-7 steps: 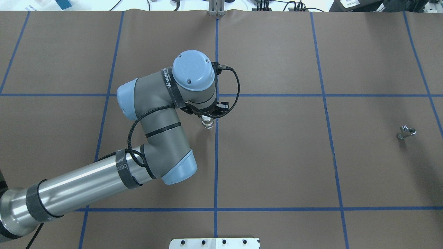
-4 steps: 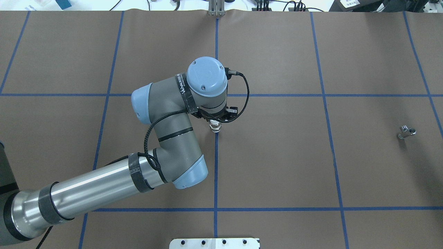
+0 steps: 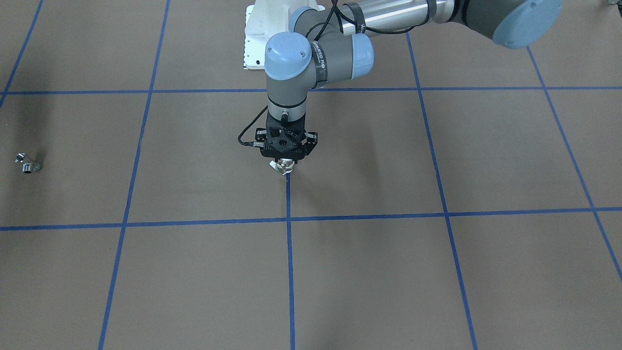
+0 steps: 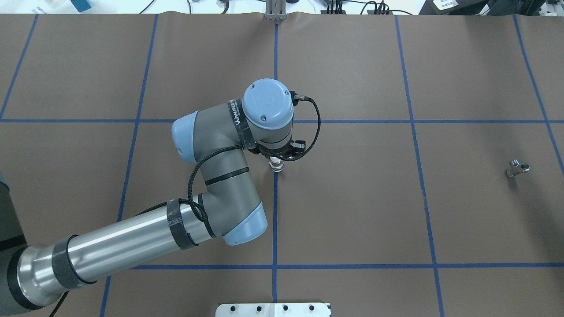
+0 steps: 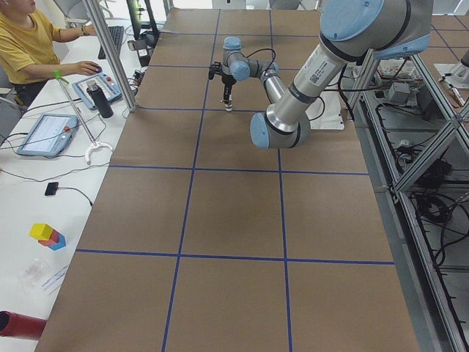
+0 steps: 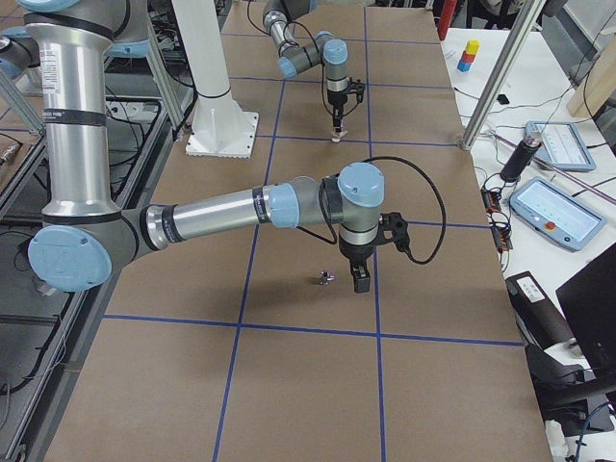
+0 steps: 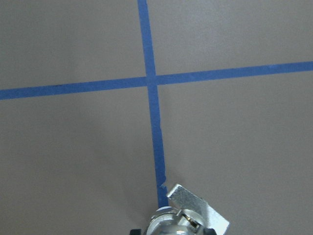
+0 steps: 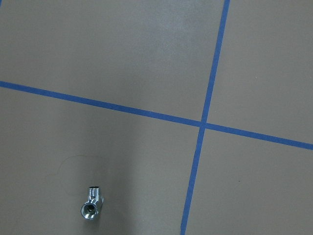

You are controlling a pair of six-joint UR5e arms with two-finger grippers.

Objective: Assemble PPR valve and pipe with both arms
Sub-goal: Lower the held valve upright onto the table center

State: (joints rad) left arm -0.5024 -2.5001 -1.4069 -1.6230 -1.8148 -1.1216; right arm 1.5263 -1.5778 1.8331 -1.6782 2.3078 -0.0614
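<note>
Both are the same build tbh. The left arm (image 4: 220,145) has matte grey joint housings with rounded pale blue caps (image 4: 268,104), with a few tiny screws dotted on the cap face. The long section is a shiny silver tube (image 4: 123,240) wrapped with black bands (image 4: 178,224). There's a black ring (image 4: 238,121) with white lettering, can't quite read it. A black braided cable (image 4: 190,178) loops along the outside. The left gripper (image 3: 285,156) is chunky black with little holes. Right arm (image 6: 207,219): same grey, blue and silver, with its own black cable (image 6: 441,217). White bolted pedestal (image 6: 217,96).
</note>
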